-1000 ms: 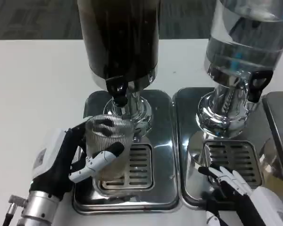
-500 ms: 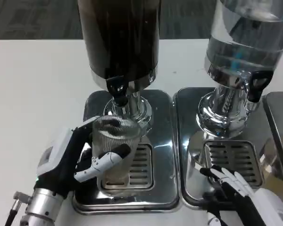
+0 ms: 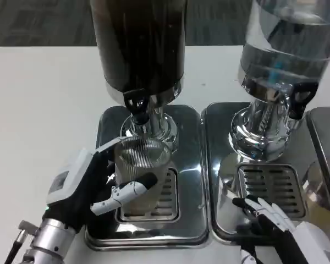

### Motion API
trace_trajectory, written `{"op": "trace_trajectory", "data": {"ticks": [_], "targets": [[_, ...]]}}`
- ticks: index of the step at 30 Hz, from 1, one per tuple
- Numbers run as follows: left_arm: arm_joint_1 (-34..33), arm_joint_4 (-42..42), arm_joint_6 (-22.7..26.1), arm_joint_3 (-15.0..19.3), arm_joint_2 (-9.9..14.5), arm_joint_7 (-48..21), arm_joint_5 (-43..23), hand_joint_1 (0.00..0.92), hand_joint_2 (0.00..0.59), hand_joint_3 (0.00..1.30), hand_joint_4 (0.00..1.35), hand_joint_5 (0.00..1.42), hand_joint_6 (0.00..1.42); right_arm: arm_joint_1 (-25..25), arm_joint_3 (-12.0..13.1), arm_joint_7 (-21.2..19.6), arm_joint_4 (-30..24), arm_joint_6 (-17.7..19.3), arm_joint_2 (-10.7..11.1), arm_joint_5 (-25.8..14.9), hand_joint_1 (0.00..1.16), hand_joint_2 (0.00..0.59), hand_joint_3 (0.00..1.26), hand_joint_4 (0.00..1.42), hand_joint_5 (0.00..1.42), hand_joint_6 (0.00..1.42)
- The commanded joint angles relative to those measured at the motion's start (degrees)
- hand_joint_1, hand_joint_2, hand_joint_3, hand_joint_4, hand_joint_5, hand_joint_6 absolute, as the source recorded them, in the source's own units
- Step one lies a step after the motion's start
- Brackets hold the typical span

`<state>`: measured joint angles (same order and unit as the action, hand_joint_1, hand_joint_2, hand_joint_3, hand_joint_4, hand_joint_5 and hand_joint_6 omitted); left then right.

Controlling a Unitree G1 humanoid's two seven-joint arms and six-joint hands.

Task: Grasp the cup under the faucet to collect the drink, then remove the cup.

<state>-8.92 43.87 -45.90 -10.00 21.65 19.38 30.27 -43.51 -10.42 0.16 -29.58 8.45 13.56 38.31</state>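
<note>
Cup: clear ribbed glass cup (image 3: 139, 173), carried level to the right since a second ago, now nearer the black faucet (image 3: 137, 106) of the dark-filled drink dispenser (image 3: 138, 44). Gripped by left robot hand (image 3: 102, 190), one white finger across the front wall, dark palm at the cup's left side. Forearm likewise shifted right. Right robot hand (image 3: 275, 220) much as before, fingers apart, holding nothing, resting at the near edge of the second drip tray (image 3: 220, 181).

Rim just below and a little in front of the faucet, close to the chrome pedestal (image 3: 154, 129) behind. Base over the slotted grille (image 3: 162, 192) of the first chrome drip tray (image 3: 190, 159). Bare white worktop (image 3: 38, 110) wide open to the left; clear-water dispenser (image 3: 286, 49) standing close on the right.

Cup upright, walls finely fluted, see-through; contents too hard to tell.
</note>
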Motion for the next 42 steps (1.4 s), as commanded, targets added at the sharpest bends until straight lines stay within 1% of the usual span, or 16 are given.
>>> {"op": "trace_trajectory", "data": {"ticks": [1, 7, 9, 15, 22, 25, 31, 34, 37, 42], "targets": [[-0.47, -1.46, 0.92, -0.20, 0.86, 0.08, 0.27, 0.070, 0.131, 0.36, 0.34, 0.44, 0.38, -0.25, -0.26, -0.60, 0.21, -0.21, -0.28, -0.50, 0.55, 0.586, 0.17, 0.08, 0.04, 0.22], [-0.05, -1.94, 1.25, -0.17, 1.33, 0.14, 0.13, 0.069, 0.131, 0.35, 0.33, 0.40, 0.35, 0.08, -0.39, -0.37, 0.23, -0.40, -0.27, -0.59, 0.55, 0.586, 0.17, 0.08, 0.04, 0.23], [-0.09, -1.80, 1.21, -0.20, 1.39, 0.01, 0.04, 0.054, 0.123, 0.35, 0.31, 0.39, 0.33, 0.25, -0.30, -0.28, 0.22, -0.41, -0.19, -0.69, 0.55, 0.586, 0.17, 0.08, 0.04, 0.23], [-0.25, -1.04, 0.70, -0.38, 1.26, 0.11, -0.09, 0.050, 0.122, 0.34, 0.31, 0.37, 0.32, 0.47, 0.03, -0.19, 0.23, -0.55, -0.13, -1.24, 0.55, 0.586, 0.17, 0.08, 0.04, 0.23], [-0.10, -1.16, 0.17, -1.58, 1.86, 1.36, 2.20, 0.038, 0.123, 0.32, 0.29, 0.36, 0.32, 0.79, 0.19, 0.09, 0.15, -0.51, 0.24, -1.51, 0.55, 0.586, 0.17, 0.08, 0.04, 0.23], [0.46, -2.23, 0.15, -2.19, 2.55, 2.52, 4.03, 0.032, 0.113, 0.30, 0.25, 0.33, 0.29, 1.07, 0.17, 0.05, 0.34, -0.37, 0.41, -1.85, 0.55, 0.586, 0.17, 0.08, 0.04, 0.23], [1.23, -3.32, 0.70, -2.70, 3.62, 3.75, 5.05, 0.000, 0.094, 0.30, 0.19, 0.27, 0.23, 1.25, 0.21, 0.09, 0.39, -0.58, 0.48, -2.10, 0.55, 0.586, 0.17, 0.08, 0.05, 0.24], [1.88, -4.29, 1.32, -2.73, 4.35, 3.73, 5.32, 0.000, 0.092, 0.30, 0.16, 0.23, 0.21, 1.43, 0.28, 0.10, 0.44, -0.60, 0.48, -2.16, 0.55, 0.586, 0.17, 0.08, 0.05, 0.24], [2.52, -5.31, 1.84, -2.54, 4.80, 3.88, 5.38, 0.000, 0.081, 0.28, 0.09, 0.17, 0.16, 1.56, 0.39, 0.17, 0.51, -0.80, 0.45, -2.23, 0.55, 0.586, 0.17, 0.08, 0.05, 0.25], [3.75, -7.77, 3.37, -2.04, 5.83, 3.68, 5.58, 0.000, 0.075, 0.27, 0.05, 0.13, 0.11, 1.87, 0.50, 0.41, 0.37, -1.20, 0.35, -2.64, 0.55, 0.586, 0.17, 0.08, 0.05, 0.25]]}}
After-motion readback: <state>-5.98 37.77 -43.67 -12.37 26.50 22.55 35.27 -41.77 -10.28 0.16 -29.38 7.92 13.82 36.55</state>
